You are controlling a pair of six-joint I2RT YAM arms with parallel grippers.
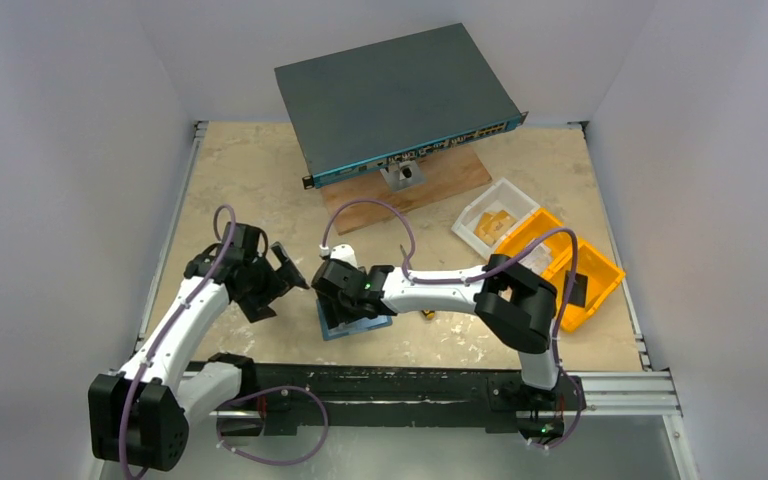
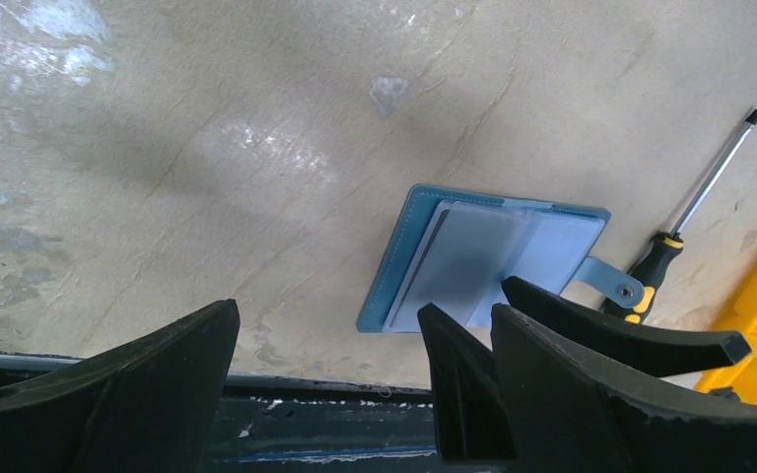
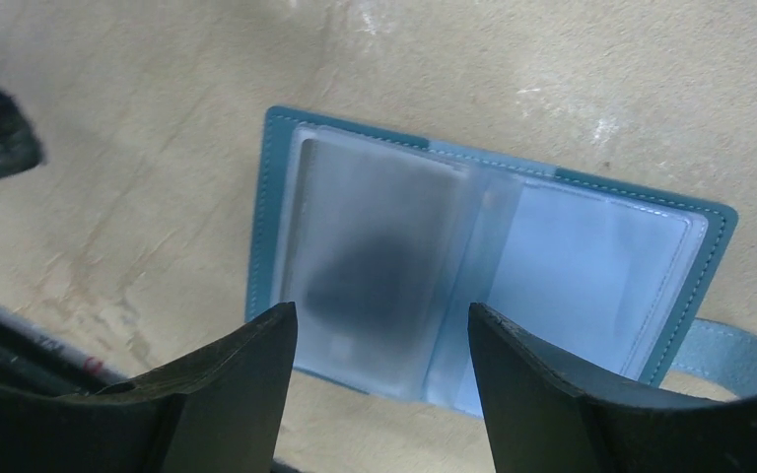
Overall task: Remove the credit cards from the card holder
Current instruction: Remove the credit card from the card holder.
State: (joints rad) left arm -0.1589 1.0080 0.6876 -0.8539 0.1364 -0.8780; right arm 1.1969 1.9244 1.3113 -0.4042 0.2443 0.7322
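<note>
Top external view first: your card holder lies open and flat on the table, close to the near edge, right under your right gripper. Your left gripper hangs just to the left of it, clear of the holder, fingers spread wide with nothing between them.

Over to the right wrist camera: the right gripper points down over the card holder, jaws apart on either side of the middle fold, clamping nothing. The holder shows its pale blue inside with clear plastic sleeves. The left-hand sleeve carries a dark blur, and I can't tell you whether that is a card or a shadow. Whether your fingertips touch the sleeve is also unclear from here. A strap sticks out from the holder's right edge.

Left wrist camera now: the card holder sits on the bare tabletop, teal rim showing all round. A screwdriver with a black and yellow handle lies just beside the strap end.

Further back on the table, a big dark box rests on a wooden board, with a white tray and yellow bins off to the right, well apart from the holder.
</note>
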